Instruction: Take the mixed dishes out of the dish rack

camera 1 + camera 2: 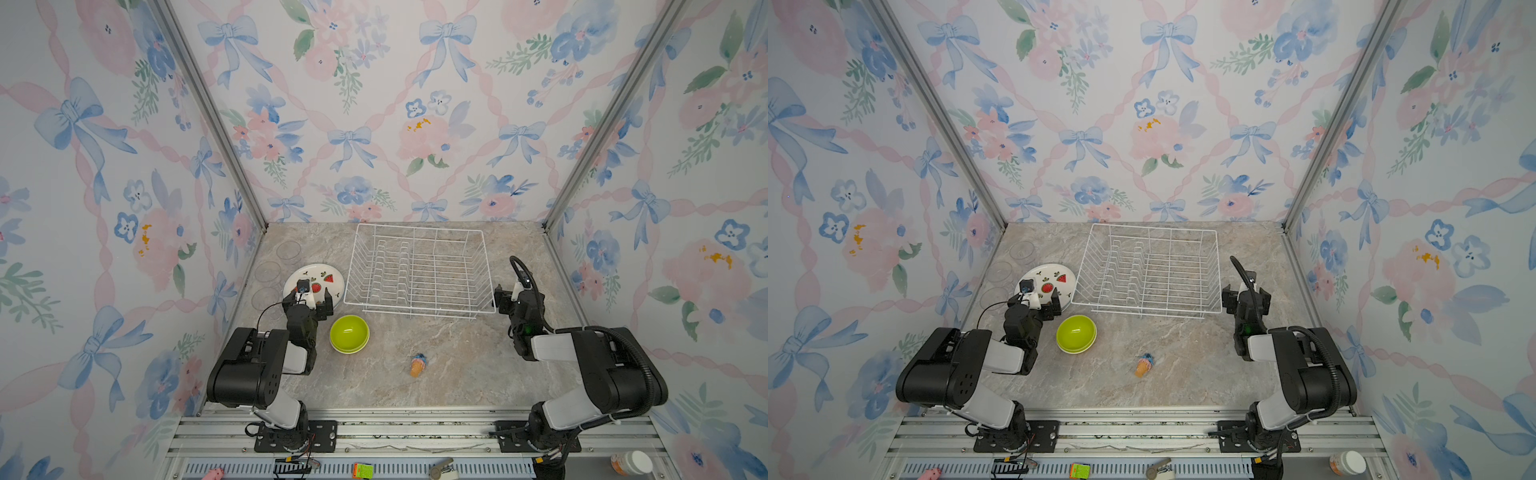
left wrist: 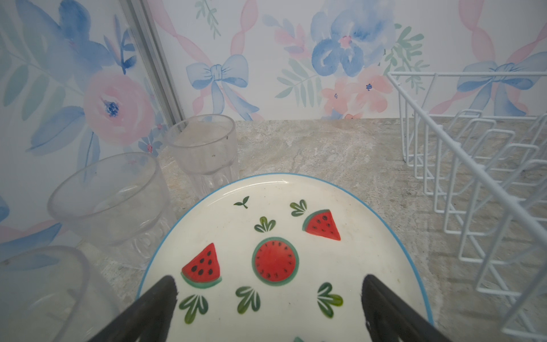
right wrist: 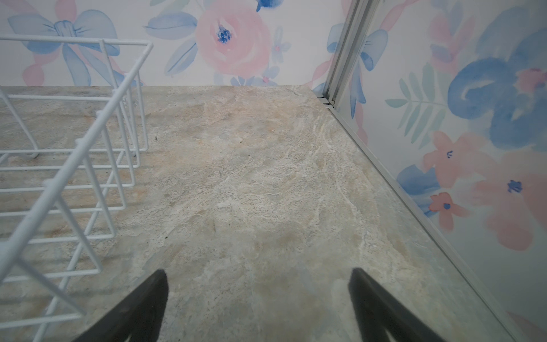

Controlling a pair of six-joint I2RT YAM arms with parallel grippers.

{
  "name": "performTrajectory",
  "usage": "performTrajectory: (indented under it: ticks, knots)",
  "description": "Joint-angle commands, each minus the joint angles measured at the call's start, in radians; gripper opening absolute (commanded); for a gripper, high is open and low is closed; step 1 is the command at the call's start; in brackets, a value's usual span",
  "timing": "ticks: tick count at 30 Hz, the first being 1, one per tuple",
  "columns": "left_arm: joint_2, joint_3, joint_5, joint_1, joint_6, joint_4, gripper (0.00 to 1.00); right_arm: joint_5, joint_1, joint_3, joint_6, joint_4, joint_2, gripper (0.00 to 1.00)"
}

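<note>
Dish rack (image 1: pixel 417 270): L gripper (image 2: pixel 268 280) released, low over watermelon plate (image 2: pixel 266 204); R gripper (image 3: pixel 257 277) released, beside rack.

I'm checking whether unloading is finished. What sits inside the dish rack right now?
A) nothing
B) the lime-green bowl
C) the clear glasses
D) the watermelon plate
A: only countertop shows through the wires of the dish rack; the watermelon plate, lime-green bowl and clear glasses all stand outside it.
</note>
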Motion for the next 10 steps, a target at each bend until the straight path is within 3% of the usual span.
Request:
performTrajectory:
  ticks: [1, 10]
  knots:
    - [0.008, -0.002, 0.013, -0.001, 0.015, 0.024, 0.98, -0.028, -0.005, -0.007, 0.005, 0.039, 0.010, 0.97]
    - [0.007, 0.007, 0.056, 0.021, 0.003, -0.001, 0.98, -0.046, -0.013, -0.004, 0.007, 0.029, 0.010, 0.97]
